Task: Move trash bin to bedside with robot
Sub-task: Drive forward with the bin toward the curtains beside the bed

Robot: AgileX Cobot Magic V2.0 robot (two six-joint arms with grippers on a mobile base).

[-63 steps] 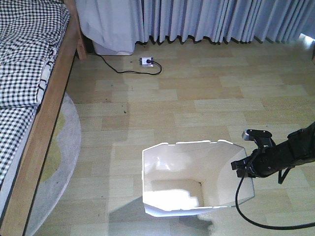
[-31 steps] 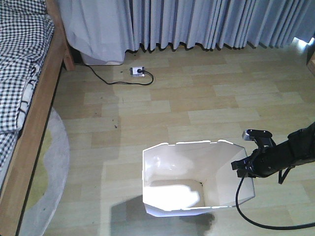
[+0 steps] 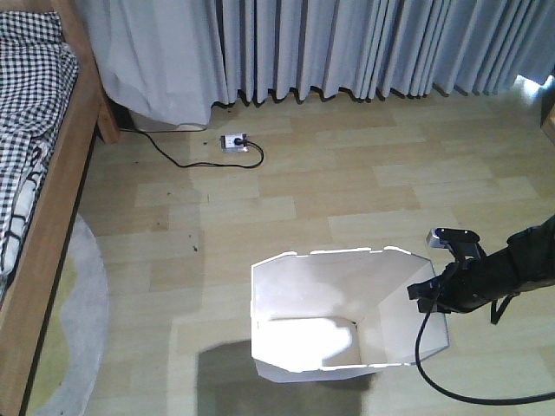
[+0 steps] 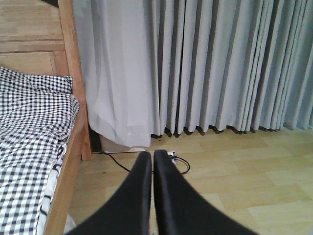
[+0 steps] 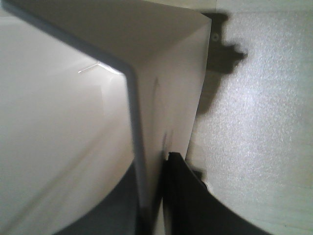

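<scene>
since the right claw (image 3: 429, 293) is pinched shut on the right wall of the trash bin (image 3: 295, 286), wall between its tips, roll slowly so the grip doesn't slip. left claw (image 4: 152, 164) closed, empty. bin upright on the floor (image 3: 347, 182), well apart from the bed (image 3: 35, 78) at far left. steer left, drag level.

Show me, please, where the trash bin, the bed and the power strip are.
trash bin (image 3: 321, 290): front-facing view, on its inner back wall.
bed (image 4: 34, 117): left wrist view, on the checkered bedding.
power strip (image 3: 232, 139): front-facing view, on its white body.
</scene>
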